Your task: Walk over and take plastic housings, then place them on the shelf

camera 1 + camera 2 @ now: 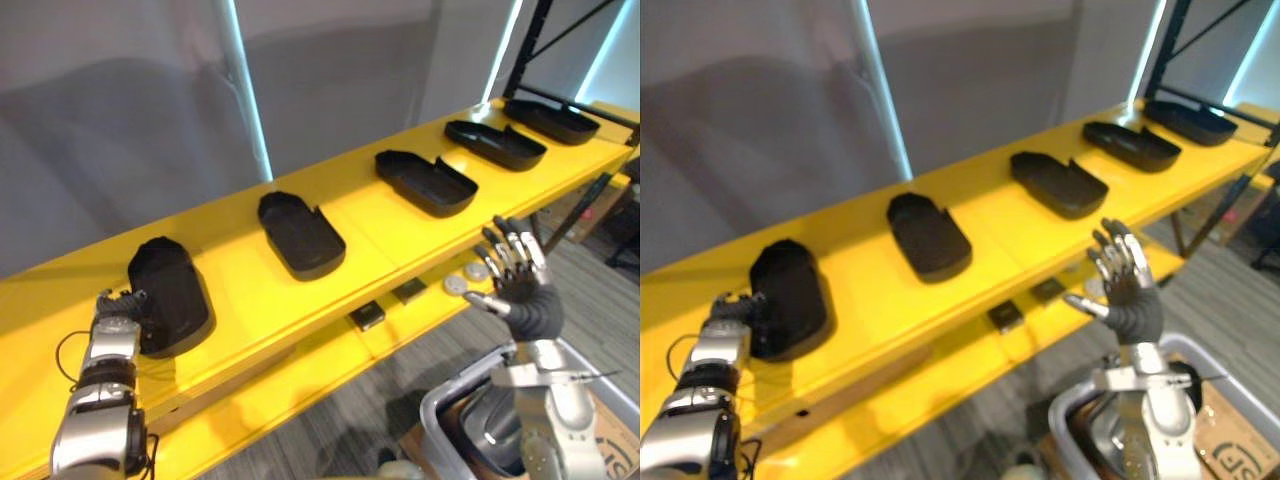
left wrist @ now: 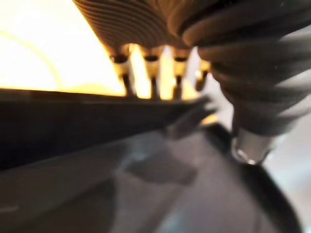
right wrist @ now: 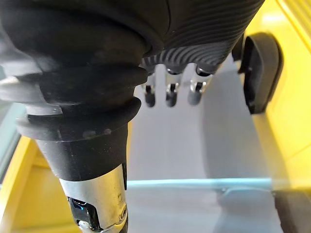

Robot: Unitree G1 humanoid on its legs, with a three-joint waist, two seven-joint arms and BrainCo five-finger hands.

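Black housing (image 1: 172, 290) on shelf (image 1: 250, 295), left robot hand (image 1: 118, 306) open at its edge

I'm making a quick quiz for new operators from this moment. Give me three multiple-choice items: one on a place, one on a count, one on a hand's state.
1. Which housing is the left hand at?
A. the left-end housing
B. the middle one
C. the right-end one

2. How many black housings lie on the yellow shelf?
A. three
B. five
C. seven

3. The right hand is:
A. open and empty
B. shut on a housing
C. lying flat on the shelf

Answers:
1 A: it is at that housing's near edge.
2 B: five lie in one row.
3 A: it is raised, spread straight, holding nothing.
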